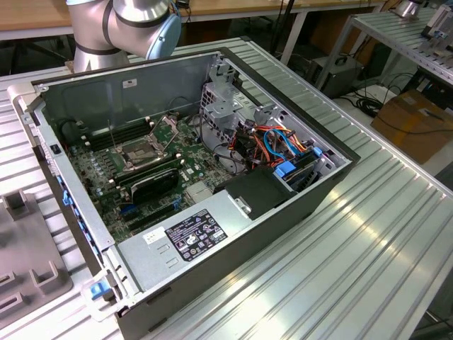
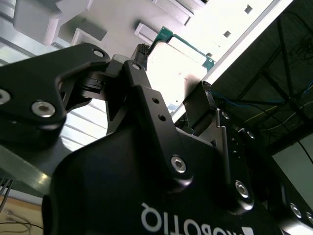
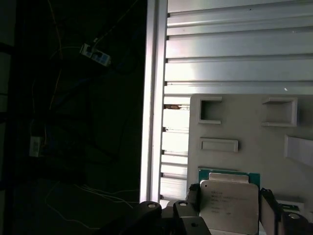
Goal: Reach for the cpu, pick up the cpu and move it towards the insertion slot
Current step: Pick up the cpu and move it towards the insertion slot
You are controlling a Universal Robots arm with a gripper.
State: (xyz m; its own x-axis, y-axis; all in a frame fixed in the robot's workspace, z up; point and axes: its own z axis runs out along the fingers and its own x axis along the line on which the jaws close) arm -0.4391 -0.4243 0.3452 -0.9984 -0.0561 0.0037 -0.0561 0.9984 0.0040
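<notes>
The cpu (image 3: 229,205), a pale silver square on a green board, sits between the black fingers (image 3: 193,196) of my gripper (image 3: 228,208), which is shut on it from two opposite sides. It is just over a grey tray (image 3: 244,122) with rectangular recesses. In the second wrist view the gripper (image 2: 172,68) shows from behind, with the green edge of the cpu (image 2: 188,44) beyond the fingertips (image 2: 142,49). The insertion slot (image 1: 139,152), a dark socket in a silver frame, lies on the motherboard inside the open computer case (image 1: 297,205). Whether the cpu is touching the tray I cannot tell.
The arm's grey and blue joints (image 1: 134,21) stand behind the case at the exterior view's left. A black card (image 1: 152,185) and memory slots (image 1: 99,138) flank the socket. A grey fixture (image 1: 25,248) lies at the exterior view's left. The ribbed metal table (image 1: 354,248) ends beside the tray, with dark floor (image 3: 73,122) beyond.
</notes>
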